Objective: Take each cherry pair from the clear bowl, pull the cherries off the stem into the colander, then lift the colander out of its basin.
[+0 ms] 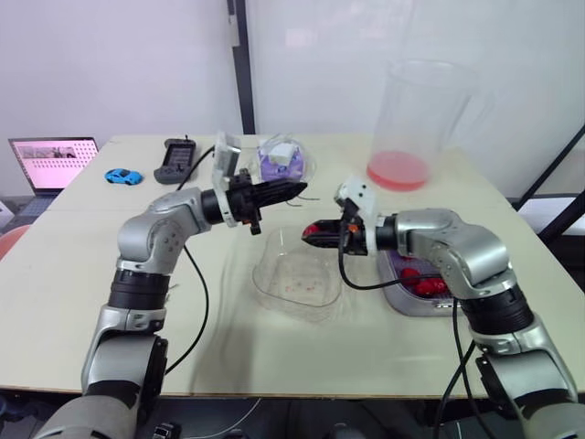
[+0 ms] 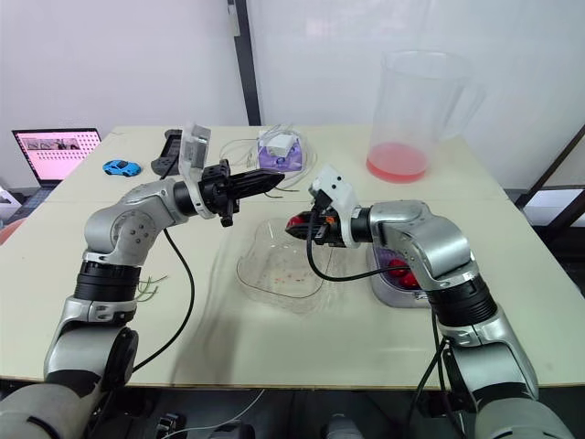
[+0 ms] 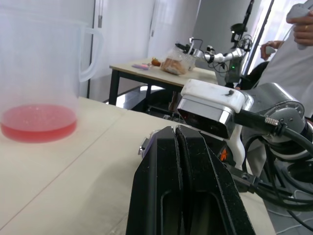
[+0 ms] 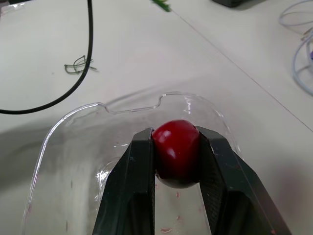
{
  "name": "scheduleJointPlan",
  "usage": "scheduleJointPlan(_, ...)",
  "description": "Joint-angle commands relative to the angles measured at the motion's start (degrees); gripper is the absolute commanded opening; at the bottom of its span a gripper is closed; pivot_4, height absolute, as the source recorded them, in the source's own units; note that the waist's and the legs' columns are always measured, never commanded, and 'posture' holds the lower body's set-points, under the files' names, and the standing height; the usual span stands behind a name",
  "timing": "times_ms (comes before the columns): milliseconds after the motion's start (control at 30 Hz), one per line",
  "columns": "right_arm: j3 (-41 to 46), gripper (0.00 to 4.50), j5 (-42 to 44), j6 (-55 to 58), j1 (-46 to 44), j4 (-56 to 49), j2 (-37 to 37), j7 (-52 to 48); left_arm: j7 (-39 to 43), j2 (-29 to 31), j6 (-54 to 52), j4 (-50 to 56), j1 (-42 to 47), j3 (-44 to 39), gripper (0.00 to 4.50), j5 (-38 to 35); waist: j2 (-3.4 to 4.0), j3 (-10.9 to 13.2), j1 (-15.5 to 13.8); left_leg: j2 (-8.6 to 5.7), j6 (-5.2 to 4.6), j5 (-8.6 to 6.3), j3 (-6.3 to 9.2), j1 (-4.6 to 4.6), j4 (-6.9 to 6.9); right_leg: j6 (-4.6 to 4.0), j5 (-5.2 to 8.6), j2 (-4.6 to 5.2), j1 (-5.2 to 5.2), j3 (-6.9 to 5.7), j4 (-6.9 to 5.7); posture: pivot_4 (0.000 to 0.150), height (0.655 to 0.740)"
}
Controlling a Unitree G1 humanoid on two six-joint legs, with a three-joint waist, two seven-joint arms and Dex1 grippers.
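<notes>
Gripping a cherry [image 4: 176, 152] over the clear bowl [image 1: 297, 297], the right pincer [image 1: 309, 233] should next reach the colander [image 1: 395, 291]; the left pincer [image 1: 302, 190] is closed.

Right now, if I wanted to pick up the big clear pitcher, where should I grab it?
Probably by its handle, which juts from the upper wall on the robot's right; come from there. The pitcher stands upright, so lift straight up.

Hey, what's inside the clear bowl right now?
Small reddish specks dot the floor of the clear bowl; no whole cherries lie there. The right gripper, shut on a cherry, hovers over it and covers part of the floor.
</notes>
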State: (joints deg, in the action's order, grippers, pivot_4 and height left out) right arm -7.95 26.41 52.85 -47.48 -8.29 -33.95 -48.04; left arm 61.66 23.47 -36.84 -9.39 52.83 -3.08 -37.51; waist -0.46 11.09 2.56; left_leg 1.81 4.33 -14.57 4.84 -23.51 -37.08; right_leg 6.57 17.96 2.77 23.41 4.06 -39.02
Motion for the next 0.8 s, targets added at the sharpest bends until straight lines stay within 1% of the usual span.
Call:
scheduleJointPlan(33, 5.11, 1.12, 2.53, 1.72, -0.52, -4.27, -2.86, -0.16, 0.11, 0.55, 1.03, 0.83, 0.89, -1.23, 0.00, -0.32, 0.00, 0.00, -0.14, 0.00, 0.00, 0.00, 0.00, 0.00, 0.00, 0.00, 0.00, 0.01, 0.00, 0.00, 0.00, 0.150, 0.7332)
scheduleJointPlan(100, 6.44, 1.12, 3.22, 2.33, -0.54, -4.92, -5.40, -1.24, 0.05, 0.63, 1.02, 0.86, 0.81, -1.31, 0.00, -0.35, 0.00, 0.00, -0.22, -0.01, -0.01, -0.01, 0.00, 0.00, -0.01, 0.00, 0.00, 0.02, -0.02, 0.00, 0.01, 0.150, 0.7332)
scheduleJointPlan(133, 7.14, 1.12, 3.27, 2.38, -0.62, -4.93, -7.79, -2.28, 0.09, 0.76, 1.03, 0.90, 0.71, -1.37, 0.00, -0.36, 0.00, 0.00, -0.23, -0.01, -0.02, -0.01, 0.00, 0.00, -0.01, 0.00, 0.00, 0.03, -0.03, 0.00, 0.02, 0.150, 0.7332)
scheduleJointPlan(200, 8.32, 1.12, 0.82, 0.54, -0.80, -2.49, -15.97, -5.56, 0.02, 1.21, 1.23, 0.86, 0.40, -1.65, 0.00, -0.19, 0.01, 0.01, -0.33, -0.02, -0.05, -0.03, -0.01, 0.00, -0.01, 0.00, 0.00, 0.03, -0.03, -0.01, 0.03, 0.150, 0.7332)
scheduleJointPlan(300, 6.32, 1.12, -3.77, -4.17, 1.55, 2.03, -28.19, -11.74, -0.26, 1.76, 1.72, 0.66, -0.14, -1.98, 0.00, 0.15, 0.00, 0.01, -0.36, -0.02, -0.07, -0.04, -0.04, -0.01, 0.00, 0.00, 0.00, 0.03, -0.03, 0.00, 0.09, 0.150, 0.7332)
scheduleJointPlan(333, 5.29, 1.12, -5.24, -5.90, 2.78, 3.50, -31.29, -13.57, -0.34, 1.93, 1.84, 0.71, -0.41, -2.02, 0.00, 0.19, 0.00, 0.01, -0.33, -0.01, -0.08, -0.05, -0.05, 0.00, 0.01, 0.00, 0.00, 0.02, -0.04, 0.00, 0.10, 0.150, 0.7332)
scheduleJointPlan(400, 3.52, 1.12, -7.74, -8.50, 4.46, 5.78, -34.33, -15.22, -0.38, 2.11, 1.95, 1.06, -0.95, -2.06, 0.00, 0.26, 0.00, 0.01, -0.09, 0.00, -0.10, -0.06, -0.04, 0.02, 0.02, 0.00, 0.00, 0.00, -0.06, 0.01, 0.13, 0.150, 0.7332)
scheduleJointPlan(500, 1.36, 1.12, -11.92, -13.53, 6.13, 8.73, -35.36, -16.42, -0.31, 2.42, 2.18, 1.37, -1.53, -2.08, 0.00, 0.30, 0.01, 0.02, 0.67, 0.02, -0.11, -0.06, -0.12, 0.11, 0.03, 0.00, 0.00, -0.05, -0.06, 0.12, 0.11, 0.150, 0.7332)
scheduleJointPlan(667, -2.06, 1.12, -17.44, -18.79, 7.40, 13.44, -32.87, -15.94, -1.38, 2.98, 2.04, 2.91, -3.18, -2.64, 0.00, 0.16, 0.03, 0.03, 0.87, 0.03, -0.03, -0.02, -0.12, 0.10, 0.05, 0.00, 0.01, -0.04, -0.03, 0.12, 0.07, 0.150, 0.7332)
scheduleJointPlan(767, -3.17, 1.12, -19.25, -19.15, 7.13, 15.41, -31.33, -16.47, -2.00, 3.34, 1.75, 4.13, -4.13, -2.74, 0.00, -0.12, 0.03, 0.03, 0.57, 0.02, -0.02, -0.01, -0.12, 0.09, 0.02, 0.01, 0.01, -0.03, -0.04, 0.12, 0.07, 0.150, 0.7332)
scheduleJointPlan(800, -3.37, 1.42, -19.71, -19.27, 7.06, 15.65, -31.09, -16.69, -2.23, 3.43, 1.64, 4.46, -4.35, -2.79, 0.00, -0.23, 0.03, 0.03, 0.39, 0.02, -0.01, -0.01, -0.12, 0.09, 0.02, 0.01, 0.01, -0.03, -0.04, 0.12, 0.07, 0.150, 0.7332)
